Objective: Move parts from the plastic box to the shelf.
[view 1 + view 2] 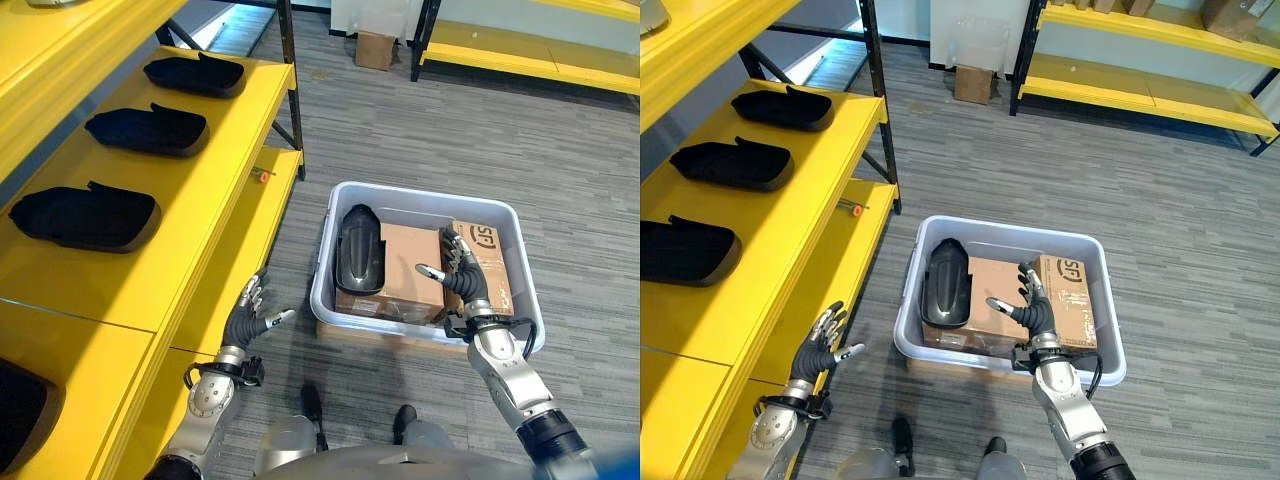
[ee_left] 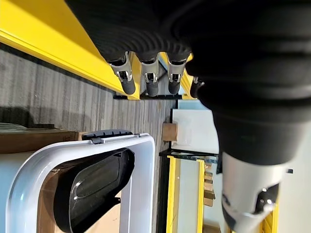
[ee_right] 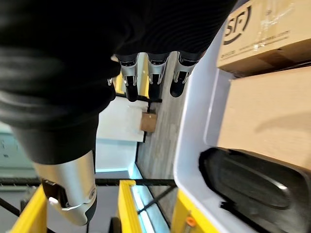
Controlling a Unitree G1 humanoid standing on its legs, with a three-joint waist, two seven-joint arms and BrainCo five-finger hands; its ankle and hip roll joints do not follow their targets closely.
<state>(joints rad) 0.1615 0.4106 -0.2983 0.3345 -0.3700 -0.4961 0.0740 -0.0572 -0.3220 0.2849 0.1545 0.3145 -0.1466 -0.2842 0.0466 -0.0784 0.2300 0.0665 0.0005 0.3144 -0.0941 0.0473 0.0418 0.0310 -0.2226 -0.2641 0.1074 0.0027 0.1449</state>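
Parts already shelved, four black moulded plastic shells (image 1: 85,217), lie on your yellow metal shelf (image 1: 215,170) at far left, and your left robot hand (image 1: 247,315) hangs beside it, fingers spread and empty. Next, the pale grey plastic box (image 1: 335,190) on a cardboard carton holds one glossy black part (image 1: 360,250) atop brown cardboard cartons (image 1: 410,265). It looks light, stiff and slippery, so grip across its narrow middle; your right robot hand (image 1: 462,275) hovers spread above the cartons.

The plastic box (image 1: 330,250) is sitting open-topped on a cardboard carton, giving access from above. Cardboard boxes (image 1: 440,265) are filling its right and middle; a black part (image 1: 358,250) is lying along its left wall. The yellow shelf (image 1: 190,200) is standing just left of the box, four black parts (image 1: 150,130) occupying its surface, with bare gaps between them.
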